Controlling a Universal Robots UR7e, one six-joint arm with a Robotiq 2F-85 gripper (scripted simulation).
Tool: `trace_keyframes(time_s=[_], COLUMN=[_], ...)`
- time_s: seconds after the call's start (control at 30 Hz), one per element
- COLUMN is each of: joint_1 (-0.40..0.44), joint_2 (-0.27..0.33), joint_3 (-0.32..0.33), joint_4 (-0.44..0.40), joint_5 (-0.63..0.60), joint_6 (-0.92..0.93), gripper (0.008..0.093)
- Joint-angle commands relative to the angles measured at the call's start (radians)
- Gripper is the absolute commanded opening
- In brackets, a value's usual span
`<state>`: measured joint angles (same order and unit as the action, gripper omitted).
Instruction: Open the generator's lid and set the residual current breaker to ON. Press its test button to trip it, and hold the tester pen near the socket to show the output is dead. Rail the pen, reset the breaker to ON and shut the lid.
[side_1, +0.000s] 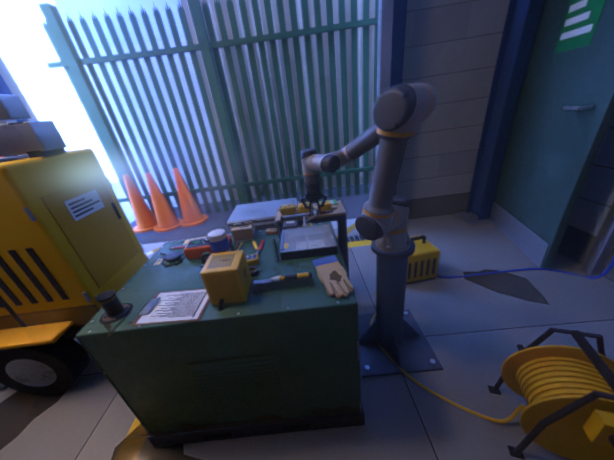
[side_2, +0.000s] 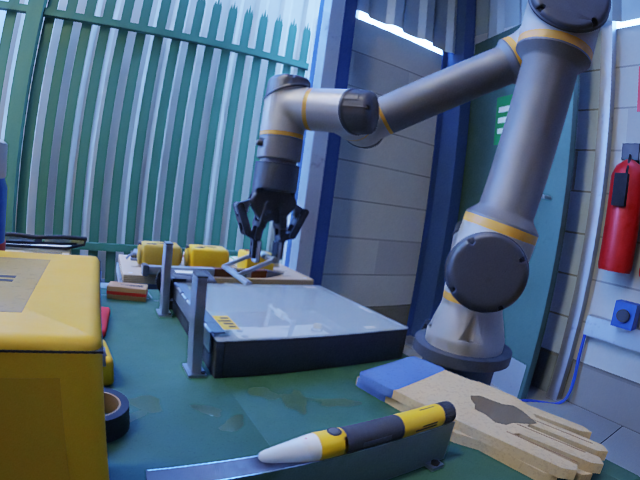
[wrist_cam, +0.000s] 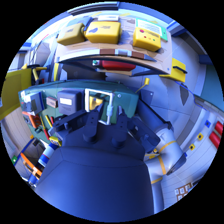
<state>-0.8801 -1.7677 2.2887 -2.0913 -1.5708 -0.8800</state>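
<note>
The generator's lid (side_2: 289, 315) is a clear pane over a dark box at the far end of the green bench, and it lies flat. Its metal loop handle (side_2: 248, 267) sticks up at the lid's far edge. My gripper (side_2: 266, 253) hangs straight down over that handle (wrist_cam: 110, 108), partly open and holding nothing, with the handle bar between its fingertips (wrist_cam: 108, 112). The tester pen (side_2: 356, 433), white-tipped with yellow and black bands, lies in its rail at the bench's near edge. The breaker and socket under the lid are not visible.
A yellow box (side_1: 226, 276) stands mid-bench beside a clipboard (side_1: 172, 306). A work glove (side_2: 496, 421) lies near the pen. Yellow units (side_2: 207, 254) sit on a shelf behind the lid, and two grey posts (side_2: 196, 323) stand at its left edge. Tools clutter the bench's left.
</note>
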Motion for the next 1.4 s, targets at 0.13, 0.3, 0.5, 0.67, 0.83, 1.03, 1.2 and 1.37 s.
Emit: trace_keyframes(time_s=[0.13, 0.3, 0.5, 0.67, 0.83, 1.03, 1.2, 1.37], joint_1=[0.0, 0.0, 0.0, 0.0, 0.0, 0.0, 0.0, 0.0], joint_2=[0.008, 0.011, 0.011, 0.011, 0.011, 0.011, 0.011, 0.011], joint_3=[0.009, 0.012, 0.012, 0.012, 0.012, 0.012, 0.012, 0.012], joint_4=[-0.019, -0.025, -0.025, -0.025, -0.025, -0.025, -0.025, -0.025], joint_5=[0.0, 0.0, 0.0, 0.0, 0.0, 0.0, 0.0, 0.0], joint_6=[0.0, 0.0, 0.0, 0.0, 0.0, 0.0, 0.0, 0.0], gripper=[0.038, 0.038, 0.038, 0.038, 0.038, 0.038, 0.0362, 0.0312])
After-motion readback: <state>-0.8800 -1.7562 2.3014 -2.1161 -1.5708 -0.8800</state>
